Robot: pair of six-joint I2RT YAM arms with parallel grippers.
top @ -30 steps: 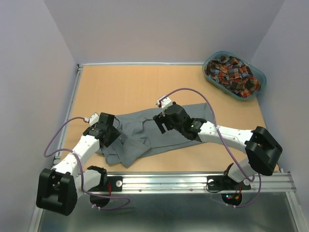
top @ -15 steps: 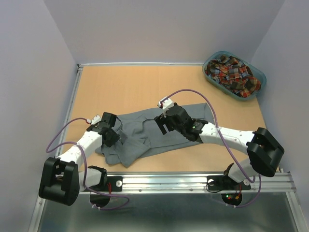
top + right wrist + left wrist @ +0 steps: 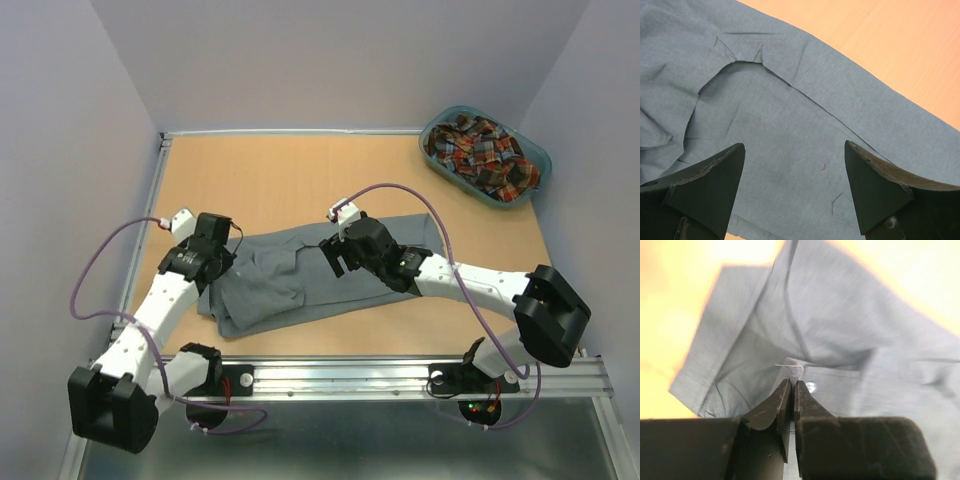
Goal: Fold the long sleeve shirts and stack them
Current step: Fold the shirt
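Lying slantwise, near-left to far-right, grey shirt; left gripper pinching it; right gripper spread.

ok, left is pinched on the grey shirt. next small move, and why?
Probably lift the left gripper slightly and draw it outward, away from the right gripper. Its jaws pinch a tuft of the grey shirt, which lies rumpled; the right gripper hangs open over the cloth, holding nothing. A gentle pull should flatten it for folding.
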